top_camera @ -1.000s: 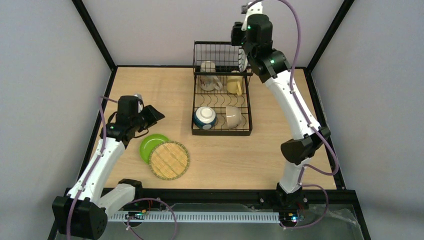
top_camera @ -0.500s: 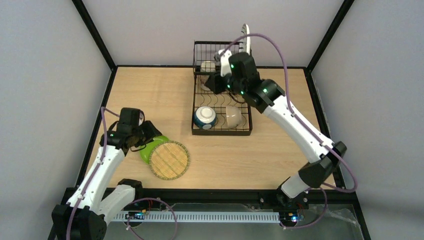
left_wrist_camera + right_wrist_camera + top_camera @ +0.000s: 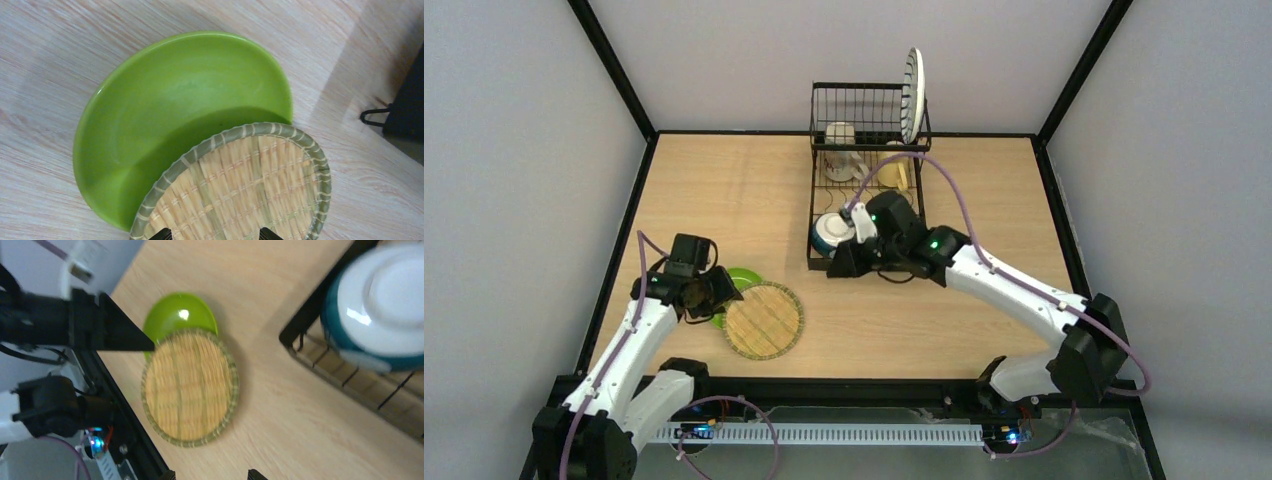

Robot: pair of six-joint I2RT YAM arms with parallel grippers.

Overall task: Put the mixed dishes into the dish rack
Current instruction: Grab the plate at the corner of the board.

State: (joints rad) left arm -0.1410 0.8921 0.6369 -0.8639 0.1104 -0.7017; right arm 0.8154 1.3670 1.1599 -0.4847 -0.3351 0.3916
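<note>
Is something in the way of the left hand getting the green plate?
Yes. The woven plate lies on the green plate's edge, covering part of it. The open left hand hovers right above both.

Grey walls (image 3: 514,150), wooden table (image 3: 724,190), black frame (image 3: 609,60)

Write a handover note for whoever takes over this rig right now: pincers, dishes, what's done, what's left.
Left pincer: open, empty, above the green plate.
Right pincer: open, empty, by the dish rack's near-left corner.
Done: striped plate stands on edge in the upper basket; beige mug, yellow mug and blue bowl are in the rack.
Left: green plate and the woven plate overlapping it, both on the table.
</note>
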